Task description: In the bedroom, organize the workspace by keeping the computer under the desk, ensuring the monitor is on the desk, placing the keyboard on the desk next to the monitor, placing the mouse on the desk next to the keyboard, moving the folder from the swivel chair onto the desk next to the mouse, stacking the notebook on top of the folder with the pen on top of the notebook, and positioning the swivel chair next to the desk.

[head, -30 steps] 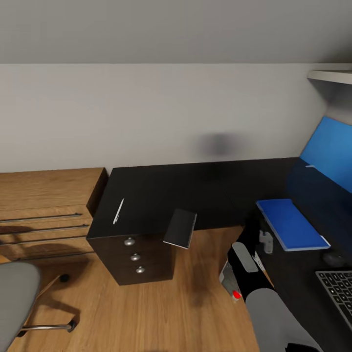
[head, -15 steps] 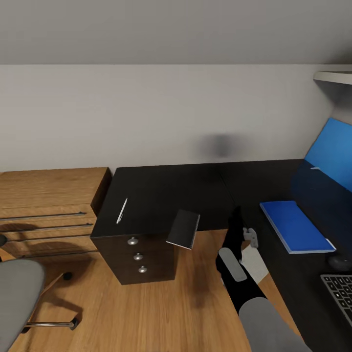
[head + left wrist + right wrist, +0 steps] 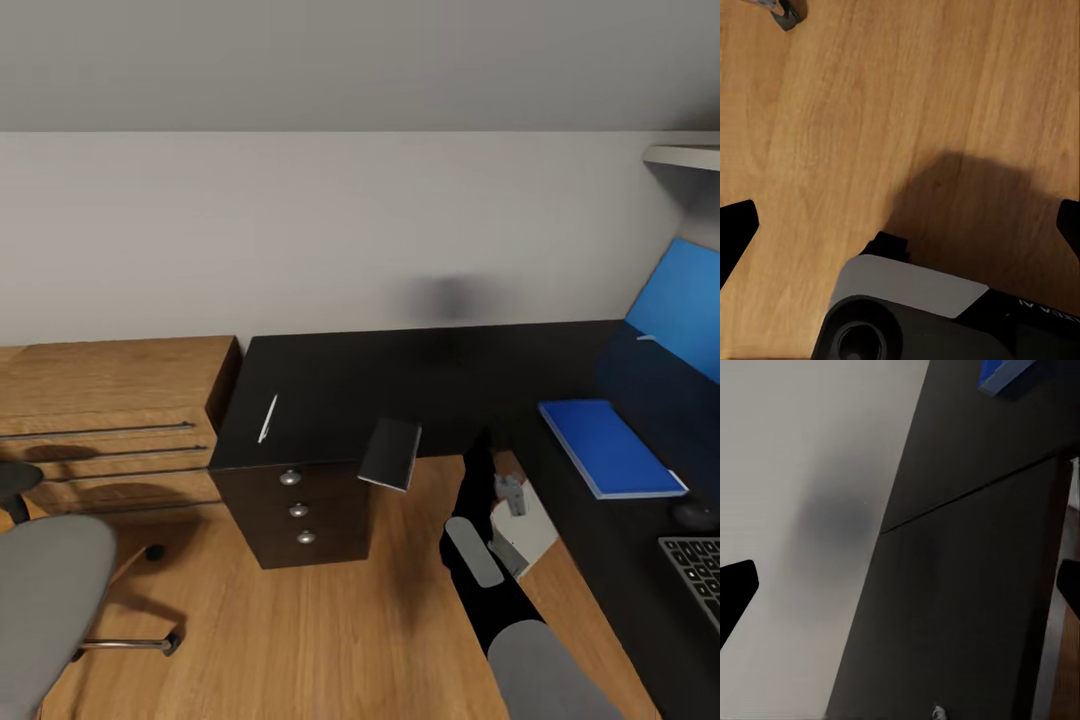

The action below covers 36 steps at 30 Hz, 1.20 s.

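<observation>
Both end effectors showing fingertips wide apart, empty; right end effector [image 3: 512, 492] hovering nr counter [image 3: 420, 375] edge, btwn notebook [image 3: 391, 453] & blue folder [image 3: 610, 447]; pen [image 3: 268, 418] lying on counter

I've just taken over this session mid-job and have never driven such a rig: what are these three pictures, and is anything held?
It is a wheeled robot with two arms, rendered in a simulator. The big picture comes from its head camera, looking down at a black desk. On it lie a white pen, a dark notebook jutting over the front edge, a blue folder, a mouse and a keyboard, near the blue monitor. The swivel chair stands on the floor at left. The other two pictures come from cameras near each wrist, looking along the fingers. The left fingers are spread over wooden floor; the right fingers are spread above the desk. Neither holds anything.
</observation>
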Tool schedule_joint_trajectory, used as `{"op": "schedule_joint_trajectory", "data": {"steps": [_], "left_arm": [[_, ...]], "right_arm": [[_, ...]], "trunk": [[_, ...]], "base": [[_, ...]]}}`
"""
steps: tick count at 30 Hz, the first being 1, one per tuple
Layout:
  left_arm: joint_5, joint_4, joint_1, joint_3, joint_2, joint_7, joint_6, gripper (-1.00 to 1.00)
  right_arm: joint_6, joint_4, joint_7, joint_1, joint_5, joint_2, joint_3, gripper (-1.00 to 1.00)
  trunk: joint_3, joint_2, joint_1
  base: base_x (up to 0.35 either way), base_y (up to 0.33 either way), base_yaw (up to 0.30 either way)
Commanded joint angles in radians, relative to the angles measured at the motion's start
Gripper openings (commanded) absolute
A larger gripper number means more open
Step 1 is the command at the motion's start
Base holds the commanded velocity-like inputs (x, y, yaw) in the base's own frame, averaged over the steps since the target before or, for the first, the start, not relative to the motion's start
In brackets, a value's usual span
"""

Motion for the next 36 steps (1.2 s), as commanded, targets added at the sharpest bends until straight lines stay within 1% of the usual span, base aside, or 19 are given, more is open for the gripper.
{"op": "schedule_joint_trajectory", "data": {"steps": [1, 4, 8, 9, 10, 11, 12, 14, 16, 17, 18, 21, 24, 25, 29, 30, 33, 34, 36], "left_arm": [[0.011, 0.001, -0.001, -0.008, 0.001, 0.006, -0.006, 1.00], [0.011, 0.002, -0.001, -0.008, 0.001, 0.006, -0.006, 1.00], [0.011, 0.002, -0.001, -0.008, 0.001, 0.006, -0.006, 1.00], [0.011, 0.002, -0.001, -0.008, 0.001, 0.006, -0.006, 1.00], [0.011, 0.002, -0.001, -0.008, 0.001, 0.006, -0.006, 1.00], [0.011, 0.002, -0.001, -0.008, 0.001, 0.006, -0.006, 1.00], [0.011, 0.002, -0.001, -0.008, 0.001, 0.006, -0.006, 1.00], [0.011, 0.002, -0.001, -0.008, 0.001, 0.006, -0.006, 1.00], [0.011, 0.003, -0.001, -0.008, 0.001, 0.006, -0.006, 1.00], [0.011, 0.003, -0.001, -0.008, 0.001, 0.006, -0.006, 1.00], [0.011, 0.004, -0.001, -0.008, 0.001, 0.006, -0.006, 1.00], [0.011, 0.004, -0.001, -0.008, 0.001, 0.006, -0.006, 1.00], [0.011, 0.004, -0.001, -0.008, 0.001, 0.006, -0.006, 1.00], [0.011, 0.004, -0.001, -0.008, 0.001, 0.006, -0.006, 1.00], [0.011, 0.004, -0.001, -0.008, 0.001, 0.006, -0.006, 1.00], [0.010, 0.004, -0.001, -0.009, 0.001, 0.007, -0.007, 1.00], [0.005, 0.002, -0.001, -0.011, 0.000, 0.011, -0.009, 1.00], [0.006, 0.001, -0.001, -0.011, 0.000, 0.012, -0.009, 1.00], [0.007, -0.003, -0.001, -0.010, 0.001, 0.013, -0.016, 1.00]], "right_arm": [[-0.001, 0.000, 0.008, 0.002, -0.010, -0.001, 0.002, 1.00], [0.028, -0.001, 0.007, 0.005, -0.009, -0.003, 0.003, 1.00], [0.121, -0.022, -0.005, 0.006, -0.006, -0.006, 0.003, 1.00], [0.148, -0.036, -0.018, 0.008, -0.005, -0.010, 0.003, 1.00], [0.188, -0.055, -0.046, 0.013, -0.002, -0.022, 0.004, 1.00], [0.202, -0.060, -0.055, 0.015, 0.000, -0.027, 0.004, 1.00], [0.232, -0.070, -0.070, 0.017, 0.007, -0.039, 0.005, 1.00], [0.267, -0.076, -0.079, 0.019, 0.018, -0.051, 0.005, 1.00], [0.344, -0.085, -0.088, 0.021, 0.034, -0.068, 0.006, 1.00], [0.363, -0.089, -0.089, 0.021, 0.036, -0.072, 0.006, 1.00], [0.401, -0.098, -0.091, 0.022, 0.039, -0.077, 0.006, 1.00], [0.463, -0.129, -0.092, 0.033, 0.041, -0.081, 0.006, 1.00], [0.481, -0.152, -0.090, 0.045, 0.039, -0.080, 0.006, 1.00], [0.490, -0.166, -0.081, 0.057, 0.039, -0.079, 0.006, 1.00], [0.495, -0.171, -0.060, 0.063, 0.038, -0.080, 0.006, 1.00], [0.495, -0.174, -0.051, 0.072, 0.038, -0.080, 0.006, 1.00], [0.503, -0.174, -0.051, 0.087, 0.037, -0.081, 0.006, 1.00], [0.510, -0.174, -0.051, 0.089, 0.037, -0.082, 0.006, 1.00], [0.552, -0.174, -0.052, 0.093, 0.037, -0.082, 0.006, 1.00]], "trunk": [[-0.001, -0.001, 0.000], [-0.001, -0.001, 0.000], [-0.001, -0.001, 0.000], [-0.001, -0.001, 0.000], [-0.001, -0.001, 0.000], [-0.001, -0.001, 0.000], [-0.001, -0.001, 0.000], [-0.001, -0.001, 0.000], [-0.001, -0.001, 0.000], [-0.001, -0.001, 0.000], [-0.001, -0.001, 0.000], [-0.001, -0.001, 0.000], [-0.001, -0.001, 0.000], [-0.001, -0.001, 0.000], [-0.001, -0.001, 0.000], [-0.001, -0.001, 0.000], [-0.001, -0.001, 0.000], [-0.001, -0.001, 0.000], [-0.001, -0.001, 0.000]], "base": [[-0.252, 0.229, 0.000], [-0.253, 0.230, 0.000], [-0.255, 0.209, 0.000], [-0.236, 0.102, 0.000], [-0.181, 0.052, 0.000], [-0.163, 0.042, 0.000], [-0.118, 0.027, 0.000], [-0.085, 0.019, 0.000], [-0.040, 0.009, 0.000], [-0.025, 0.006, 0.000], [-0.016, 0.004, 0.000], [-0.009, 0.002, 0.000], [-0.003, 0.001, 0.000], [0.000, 0.000, 0.000], [0.000, 0.000, 0.000], [0.000, 0.000, 0.000], [0.000, 0.000, 0.000], [0.000, 0.000, 0.000], [0.000, 0.000, 0.000]]}}
